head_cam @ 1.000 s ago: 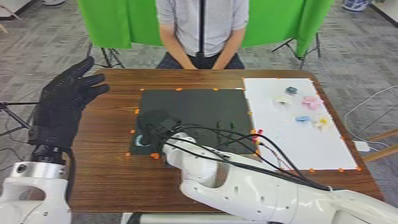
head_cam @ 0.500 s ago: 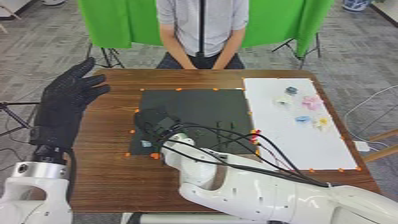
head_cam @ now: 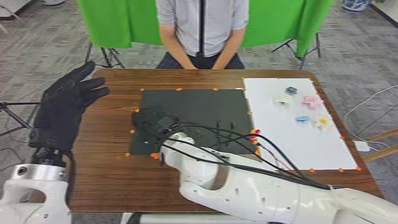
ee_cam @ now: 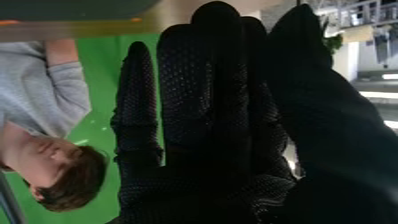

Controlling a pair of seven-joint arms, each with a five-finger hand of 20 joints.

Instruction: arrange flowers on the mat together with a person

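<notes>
1. Flowers (head_cam: 312, 102) lie well apart from the left hand (head_cam: 62, 107), released at the right side of the bench (head_cam: 102, 185).
2. The right hand (ee_cam: 213, 150), fingers extended and unclenched, is over the dark mat (head_cam: 195, 102).
3. Green stem-like bits (head_cam: 232, 126) there may be left to arrange.
4. Five flowers sit loosely grouped on the white mat (head_cam: 311, 150); arranging looks partly done, though which mat is the goal cannot be told.
</notes>
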